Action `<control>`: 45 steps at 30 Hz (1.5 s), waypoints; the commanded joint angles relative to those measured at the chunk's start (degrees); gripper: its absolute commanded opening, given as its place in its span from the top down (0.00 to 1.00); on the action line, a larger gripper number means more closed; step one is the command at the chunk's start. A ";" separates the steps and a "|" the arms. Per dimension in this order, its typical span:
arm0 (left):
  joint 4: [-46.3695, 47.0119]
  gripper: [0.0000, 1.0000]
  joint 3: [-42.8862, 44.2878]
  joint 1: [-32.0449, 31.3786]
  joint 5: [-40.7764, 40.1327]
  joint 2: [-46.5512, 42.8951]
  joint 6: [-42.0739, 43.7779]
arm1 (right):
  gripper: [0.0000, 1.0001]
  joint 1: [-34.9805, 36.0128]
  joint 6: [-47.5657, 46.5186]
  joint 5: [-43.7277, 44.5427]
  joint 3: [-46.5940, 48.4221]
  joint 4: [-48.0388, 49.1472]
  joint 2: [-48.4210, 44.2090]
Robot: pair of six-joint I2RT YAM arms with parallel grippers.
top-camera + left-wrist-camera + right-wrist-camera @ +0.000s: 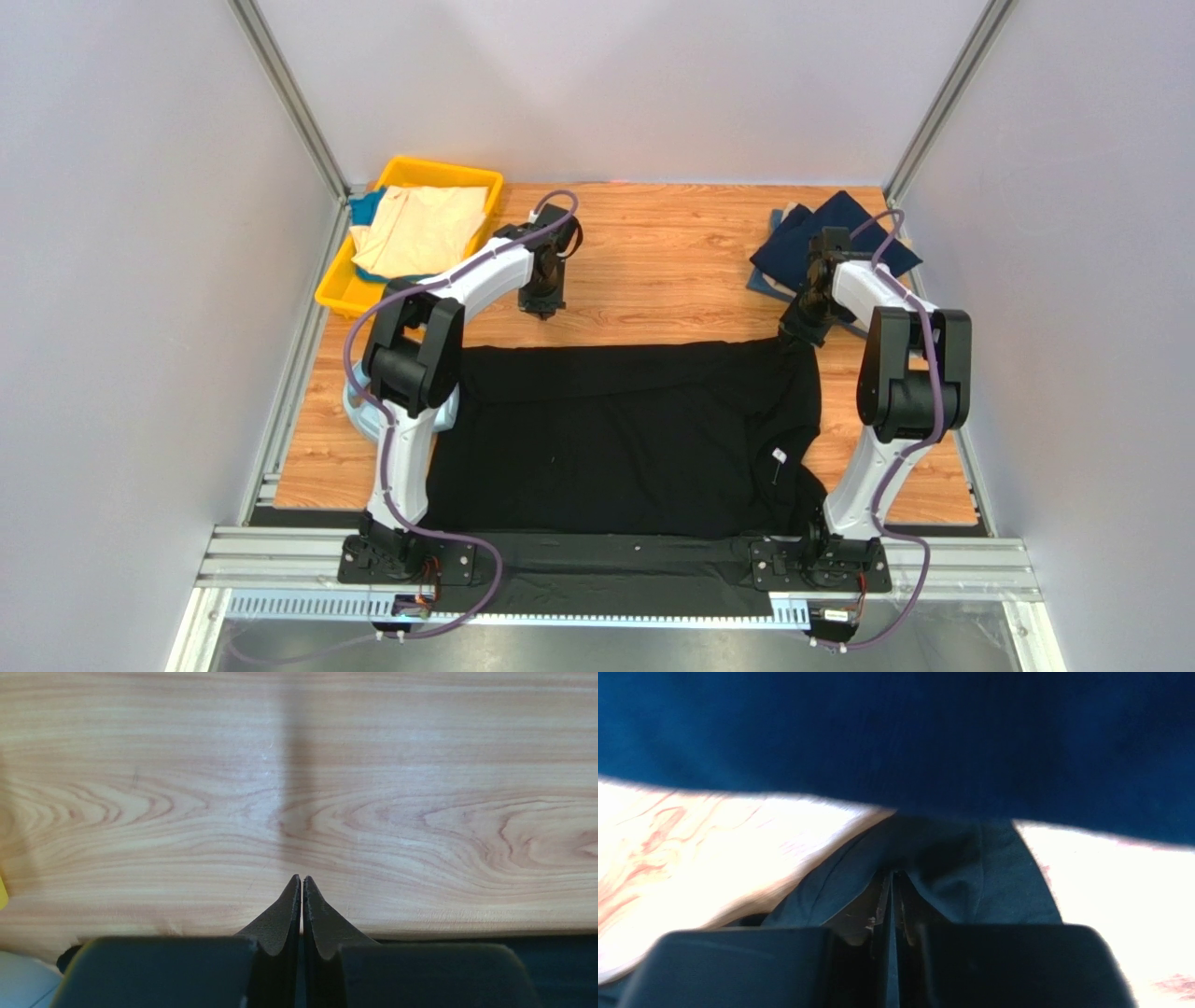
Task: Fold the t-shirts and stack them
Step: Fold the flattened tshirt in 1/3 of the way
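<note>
My right gripper (pixel 804 326) is clenched on the black t-shirt (pixel 631 434) at its far right corner. My left gripper (pixel 543 305) is pressed together and empty, over table (pixel 351 777) just past the shirt's far edge, near its far left corner. The shirt lies base-side of those jaws, long axis left-right.

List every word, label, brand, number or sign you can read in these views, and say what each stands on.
No text can be read in any view.
White tag on the black t-shirt: too small to read.
Yellow bin, navy t-shirts, wooden table: no print visible.
</note>
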 commanded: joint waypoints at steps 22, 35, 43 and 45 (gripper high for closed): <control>9.85 1.00 -35.24 0.25 6.21 -25.53 -4.51 | 1.00 9.13 -4.84 -5.16 -9.24 5.42 -11.46; 9.94 1.00 -31.65 0.25 7.00 -18.16 -4.17 | 1.00 9.66 -3.96 -1.21 -4.59 4.55 2.16; 6.51 1.00 -24.79 0.60 6.13 -13.14 -2.76 | 1.00 8.69 -3.08 0.73 2.79 1.39 7.35; 5.63 1.00 -21.89 0.77 6.13 -11.65 -2.32 | 1.00 8.00 -2.99 0.82 4.11 0.51 7.79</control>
